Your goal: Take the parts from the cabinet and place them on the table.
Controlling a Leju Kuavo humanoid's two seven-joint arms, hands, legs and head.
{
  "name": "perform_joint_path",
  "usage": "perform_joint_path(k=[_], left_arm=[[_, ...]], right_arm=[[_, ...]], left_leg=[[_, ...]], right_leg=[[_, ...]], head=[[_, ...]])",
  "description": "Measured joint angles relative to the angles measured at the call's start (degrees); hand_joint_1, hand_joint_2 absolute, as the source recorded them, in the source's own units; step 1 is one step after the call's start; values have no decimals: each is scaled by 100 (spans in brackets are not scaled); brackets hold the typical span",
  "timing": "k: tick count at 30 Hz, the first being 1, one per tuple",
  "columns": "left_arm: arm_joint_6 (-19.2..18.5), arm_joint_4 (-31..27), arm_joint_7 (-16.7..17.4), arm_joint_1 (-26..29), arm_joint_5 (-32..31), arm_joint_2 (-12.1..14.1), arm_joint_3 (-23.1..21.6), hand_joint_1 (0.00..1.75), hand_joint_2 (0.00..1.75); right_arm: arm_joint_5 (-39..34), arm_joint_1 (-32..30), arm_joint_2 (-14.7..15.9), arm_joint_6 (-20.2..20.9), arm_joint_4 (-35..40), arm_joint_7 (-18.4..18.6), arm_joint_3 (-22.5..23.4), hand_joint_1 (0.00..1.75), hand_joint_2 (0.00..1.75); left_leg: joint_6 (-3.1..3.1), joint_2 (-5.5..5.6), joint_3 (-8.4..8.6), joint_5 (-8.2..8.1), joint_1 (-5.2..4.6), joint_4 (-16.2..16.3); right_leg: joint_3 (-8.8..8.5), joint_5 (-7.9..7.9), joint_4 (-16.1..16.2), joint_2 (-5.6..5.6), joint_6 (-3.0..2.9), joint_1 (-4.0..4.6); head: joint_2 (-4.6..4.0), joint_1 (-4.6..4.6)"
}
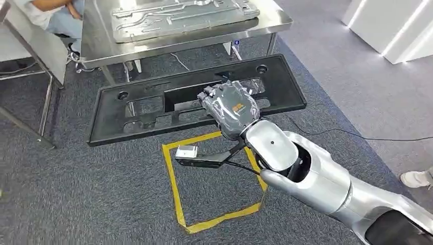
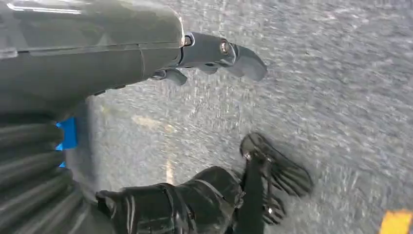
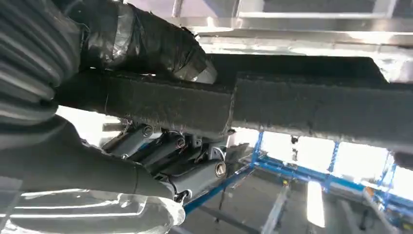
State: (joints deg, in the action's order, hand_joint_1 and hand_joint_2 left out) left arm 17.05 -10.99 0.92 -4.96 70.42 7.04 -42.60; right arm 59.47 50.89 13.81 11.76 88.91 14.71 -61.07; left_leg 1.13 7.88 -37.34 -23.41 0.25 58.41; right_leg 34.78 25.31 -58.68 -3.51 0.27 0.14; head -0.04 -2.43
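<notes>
A long black plastic panel with cut-outs hangs level above the carpet, just in front of the steel table. My right hand grips the panel's near edge around its middle. From the right wrist camera, the panel's rough black edge runs across the frame with my right hand wrapped round it, thumb on one face and fingers on the other. My left hand hangs over grey carpet, thumb and fingers apart, holding nothing.
A grey metal pressed sheet lies on the steel table. A yellow tape square marks the carpet below the panel. A person sits at the far left. Someone's shoe shows at the right, with a white unit beyond.
</notes>
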Motion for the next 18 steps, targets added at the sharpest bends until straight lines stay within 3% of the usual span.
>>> perform_joint_path(k=[1, 2, 3, 4, 6, 8, 9, 10, 11, 12, 13, 14, 15, 16, 17, 18], left_arm=[[7, 0, 0, 16, 0, 2, 0, 0, 175], [7, 7, 2, 42, 0, 53, 0, 0, 175], [0, -2, 2, 47, 0, 16, -4, 0, 175], [2, 0, 2, 33, 0, 28, -9, 0, 175], [0, 0, 0, -3, 0, 31, -20, 0, 175], [-15, 0, -2, -4, 0, 31, -28, 0, 175], [-20, 0, -2, 4, 0, 31, -28, 0, 175], [-22, 0, -2, 17, 0, 42, -31, 0, 175], [-22, 0, 0, 20, 0, 55, -31, 0, 175], [-20, 0, 0, 21, 0, 66, -31, 0, 175], [-20, 0, -2, 8, 0, 74, -31, 0, 175], [-7, 0, -4, 12, 2, 94, -33, 0, 175], [-2, 0, -4, 12, 2, 92, -35, 0, 175], [2, 2, -9, 14, 2, 114, -39, 0, 175], [7, 2, -11, 22, 7, 118, -44, 0, 175], [4, 2, -11, 13, 7, 118, -46, 0, 175]], right_arm=[[0, 2, 0, 2, 0, 2, 0, 175, 175], [2, 1, -2, 0, -2, 9, 0, 175, 175], [0, -4, -4, 0, -2, 13, 0, 175, 175], [2, 11, -9, -4, 0, 17, 2, 175, 175], [2, 3, -7, -4, -2, 20, 4, 175, 175], [2, -42, -4, -11, -2, 26, 4, 175, 175], [0, -61, -4, -26, -2, 35, 4, 175, 175], [0, -70, -2, -69, -2, 48, 6, 175, 175], [19, -70, -2, -111, 4, 76, 15, 175, 175], [50, -70, -2, -136, 22, 94, 35, 175, 175], [83, -71, -2, -166, 35, 107, 64, 175, 175], [131, -65, 2, -210, 48, 127, 116, 175, 175], [160, -66, 2, -243, 61, 138, 131, 175, 175], [179, -72, 2, -262, 81, 140, 140, 175, 175], [201, -81, 2, -277, 105, 140, 146, 175, 175], [214, -91, 4, -280, 118, 142, 153, 175, 175]], left_leg=[[-42, 84, 1, 24, 9, -25], [-61, 53, -33, 4, -24, -8], [-81, -354, -42, -38, -52, 63], [-107, -611, -151, -226, -44, 303], [-160, -745, -595, -652, 27, 1195], [-223, -763, -873, -782, 71, 1724], [-247, -765, -800, -651, 82, 1586], [-261, -770, -572, -421, 92, 1184], [-257, -791, -217, -156, 94, 577], [-242, -846, 75, -16, 93, 74], [-212, -863, 162, -126, 33, -3], [-161, -832, 145, -87, 37, -48], [-171, -834, 146, -63, 69, -44], [-124, -820, 138, -100, -5, -15], [-65, -818, 156, -92, 22, -49], [-45, -814, 225, -77, 47, -94]], right_leg=[[-15, -11, 28, 76, -31, 0], [-55, -55, 102, 167, -82, -76], [-106, -65, 156, 210, -97, -70], [-130, -56, 175, 283, -125, -62], [-137, -39, 170, 388, -140, -63], [-130, -24, 164, 494, -124, -72], [-133, -16, 157, 531, -110, -74], [-135, -1, 143, 561, -89, -79], [-144, 18, 124, 586, -62, -84], [-154, 38, 105, 607, -33, -84], [-142, 50, 105, 616, -1, -48], [-135, 53, 76, 619, 31, -37], [-133, 76, 63, 616, -10, -7], [-159, 46, 114, 619, 39, -34], [-183, 58, 125, 642, 107, -37], [-156, 99, 116, 650, 133, -21]], head=[[0, 18], [0, 19], [0, 7], [0, -37], [0, -46], [0, -50], [0, -52], [0, -50], [0, -52], [0, -52], [0, -50], [0, -44], [0, -44], [0, -41], [0, -37], [0, -41]])
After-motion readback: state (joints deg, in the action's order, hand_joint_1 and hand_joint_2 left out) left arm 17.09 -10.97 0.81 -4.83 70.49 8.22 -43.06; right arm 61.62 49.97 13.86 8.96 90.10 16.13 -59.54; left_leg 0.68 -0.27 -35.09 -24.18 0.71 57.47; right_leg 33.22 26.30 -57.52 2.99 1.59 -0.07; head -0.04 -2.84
